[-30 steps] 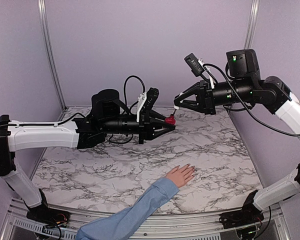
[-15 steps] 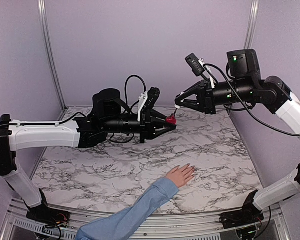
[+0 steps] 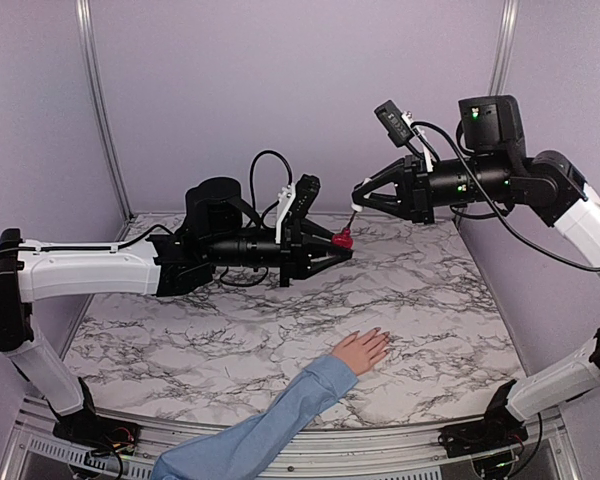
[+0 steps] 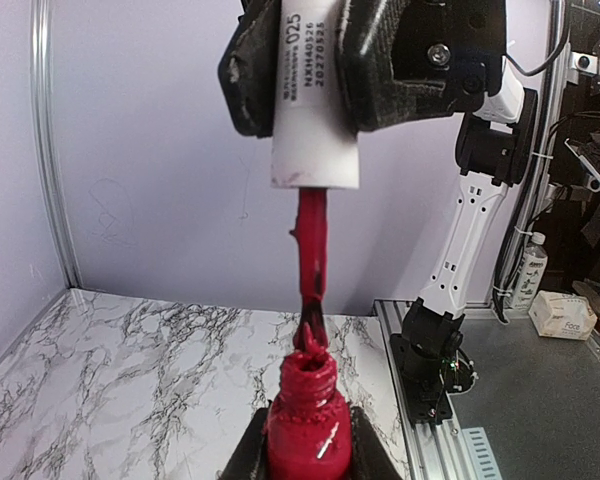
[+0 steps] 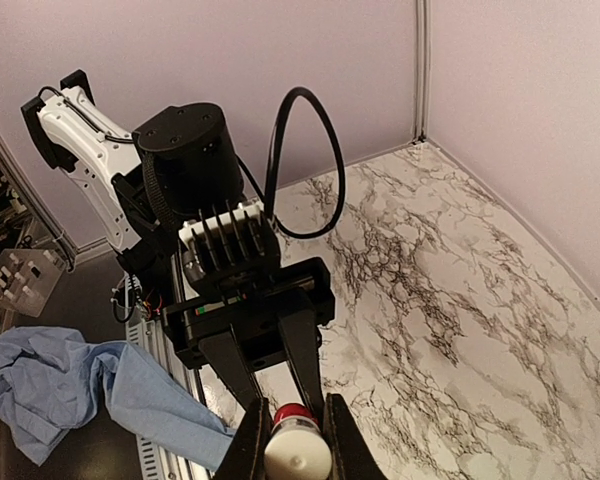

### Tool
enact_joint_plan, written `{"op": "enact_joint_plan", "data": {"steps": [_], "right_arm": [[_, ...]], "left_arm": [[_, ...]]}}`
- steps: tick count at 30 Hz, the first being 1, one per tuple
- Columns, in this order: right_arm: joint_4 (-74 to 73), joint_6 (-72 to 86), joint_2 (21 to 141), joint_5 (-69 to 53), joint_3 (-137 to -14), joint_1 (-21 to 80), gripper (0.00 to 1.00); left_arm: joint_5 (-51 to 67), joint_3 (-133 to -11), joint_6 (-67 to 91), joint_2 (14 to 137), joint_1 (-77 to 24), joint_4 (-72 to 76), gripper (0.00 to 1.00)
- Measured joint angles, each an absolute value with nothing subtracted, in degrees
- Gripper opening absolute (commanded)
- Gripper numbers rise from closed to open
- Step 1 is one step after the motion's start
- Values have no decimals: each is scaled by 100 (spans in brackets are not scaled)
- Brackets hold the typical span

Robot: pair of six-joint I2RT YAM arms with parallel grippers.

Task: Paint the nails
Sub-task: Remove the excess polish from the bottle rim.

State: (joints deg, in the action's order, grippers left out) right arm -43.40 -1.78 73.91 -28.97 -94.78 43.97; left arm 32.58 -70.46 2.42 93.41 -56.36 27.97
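Observation:
A light-skinned hand (image 3: 361, 350) in a blue sleeve (image 3: 270, 425) lies flat on the marble table near the front edge. Its nails (image 3: 380, 334) are tiny specks at the fingertips. High above the table's back, my left gripper (image 3: 338, 247) is shut on a small red polish bottle (image 3: 341, 239) (image 4: 308, 425). My right gripper (image 3: 357, 207) (image 5: 298, 445) is shut on the white cap (image 4: 315, 120) (image 5: 298, 457). The red-coated brush (image 4: 311, 250) hangs from the cap, its tip at the bottle's mouth. Both grippers are well above and behind the hand.
The marble tabletop (image 3: 230, 330) is walled in purple at the back and sides, with metal posts (image 3: 95, 100) in the corners. My right arm's base (image 4: 430, 350) stands at the table edge. A small box (image 4: 565, 312) and a bottle lie off the table.
My right gripper has drawn slightly up and to the right with the cap, lifting the brush in the bottle's neck. The left gripper, the bottle and the hand have stayed put.

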Motion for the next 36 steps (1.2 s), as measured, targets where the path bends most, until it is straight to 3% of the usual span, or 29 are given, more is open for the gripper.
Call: {"op": "enact_joint_plan", "data": {"steps": [36], "right_arm": [[-4401,-224,7415,-3079,-9360,4381,0]], "left_arm": [[3293,-7061,242,9382,-5636,2797,0]]}}
